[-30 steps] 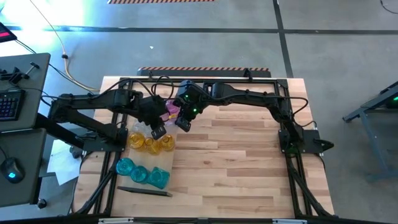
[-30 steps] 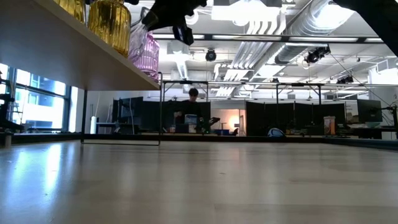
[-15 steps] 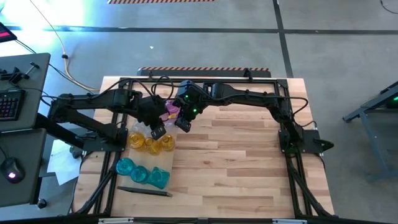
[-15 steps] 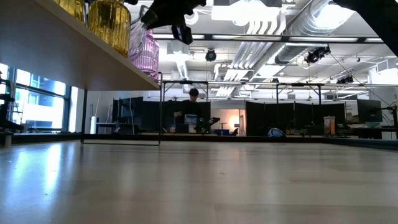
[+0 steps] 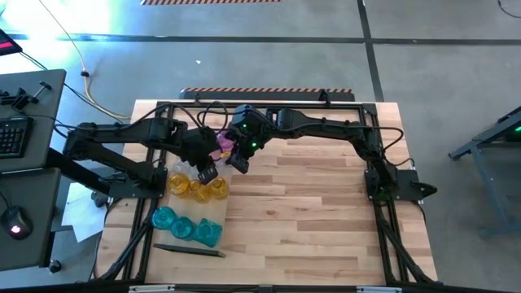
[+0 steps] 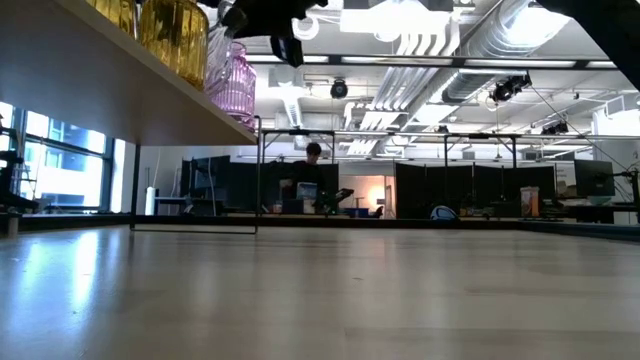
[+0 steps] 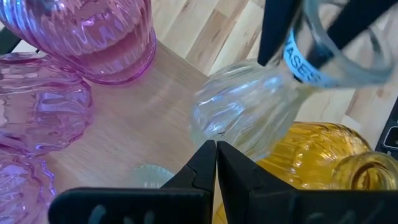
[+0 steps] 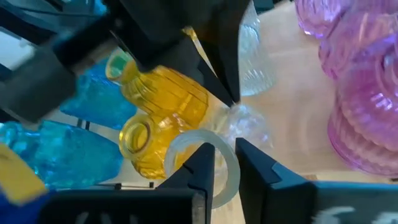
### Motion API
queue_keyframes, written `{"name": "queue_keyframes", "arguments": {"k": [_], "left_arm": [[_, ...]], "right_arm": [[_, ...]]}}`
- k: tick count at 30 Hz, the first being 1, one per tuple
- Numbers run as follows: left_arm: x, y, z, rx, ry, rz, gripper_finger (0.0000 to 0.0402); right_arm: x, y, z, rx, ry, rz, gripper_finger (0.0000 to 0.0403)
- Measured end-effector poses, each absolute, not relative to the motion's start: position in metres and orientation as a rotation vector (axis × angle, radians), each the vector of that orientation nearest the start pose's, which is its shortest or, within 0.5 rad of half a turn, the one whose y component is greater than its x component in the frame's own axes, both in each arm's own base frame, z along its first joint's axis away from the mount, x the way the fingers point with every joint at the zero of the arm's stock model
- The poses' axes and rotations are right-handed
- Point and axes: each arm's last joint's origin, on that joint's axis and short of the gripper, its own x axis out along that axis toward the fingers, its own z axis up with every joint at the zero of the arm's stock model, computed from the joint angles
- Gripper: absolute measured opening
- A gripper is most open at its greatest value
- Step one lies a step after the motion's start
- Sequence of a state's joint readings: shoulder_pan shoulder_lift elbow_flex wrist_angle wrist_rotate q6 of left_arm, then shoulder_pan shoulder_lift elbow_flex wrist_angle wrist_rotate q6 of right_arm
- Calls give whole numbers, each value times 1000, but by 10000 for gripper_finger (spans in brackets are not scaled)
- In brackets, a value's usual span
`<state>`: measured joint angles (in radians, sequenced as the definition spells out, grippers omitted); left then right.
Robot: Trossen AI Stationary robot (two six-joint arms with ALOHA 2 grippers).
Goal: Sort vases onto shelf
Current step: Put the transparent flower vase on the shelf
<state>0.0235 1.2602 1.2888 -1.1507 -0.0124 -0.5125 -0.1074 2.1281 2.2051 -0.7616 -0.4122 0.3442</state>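
Since the earlier frames the right gripper (image 5: 238, 163) has not visibly moved in the high view, and in the low view its dark tip (image 6: 290, 50) has risen a little.

High view: both grippers meet over the shelf (image 5: 213, 213) at the worktop's (image 5: 309, 220) 9 o'clock side. The left gripper (image 5: 207, 172) hangs just above 3 yellow vases (image 5: 196, 188); 3 teal vases (image 5: 186, 227) stand toward 6 o'clock, pink vases (image 5: 222, 145) toward 12.

Low view: the shelf (image 6: 120, 95) juts in from 10 o'clock, carrying a yellow vase (image 6: 172, 40) and a pink vase (image 6: 232, 85).

Left wrist view: the left fingers (image 7: 200, 167) are pressed together, holding nothing, over a clear vase (image 7: 242, 115) whose rim sits between the other arm's dark fingers (image 7: 277, 31).

Right wrist view: the right fingers (image 8: 198, 167) are opening at the clear vase's rim (image 8: 205, 165), which stands on the shelf beside the yellow vases (image 8: 168, 106).
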Motion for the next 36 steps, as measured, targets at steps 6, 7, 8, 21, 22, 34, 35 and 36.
{"name": "queue_keyframes", "arguments": {"k": [6, 7, 8, 21, 22, 34, 35, 36], "left_arm": [[225, 6, 335, -462, 1083, 320, 9], [225, 6, 335, -462, 1082, 320, 9], [225, 6, 335, -462, 1082, 319, 9], [213, 5, 337, -479, 1117, 355, 9], [211, 5, 339, -482, 1111, 354, 9], [199, 6, 351, -471, 1021, 379, 9], [200, 6, 353, -461, 1012, 381, 9], [200, 6, 354, -458, 1003, 384, 9]], "right_arm": [[474, -38, 351, 502, 656, 189, 45], [476, -37, 352, 501, 644, 193, 45], [476, -36, 353, 502, 636, 198, 44], [485, -33, 339, 528, 652, 191, 43], [485, -33, 339, 528, 654, 191, 43], [485, -32, 337, 533, 664, 189, 43], [485, -32, 337, 533, 664, 189, 43], [485, -32, 337, 533, 664, 189, 43]]}}
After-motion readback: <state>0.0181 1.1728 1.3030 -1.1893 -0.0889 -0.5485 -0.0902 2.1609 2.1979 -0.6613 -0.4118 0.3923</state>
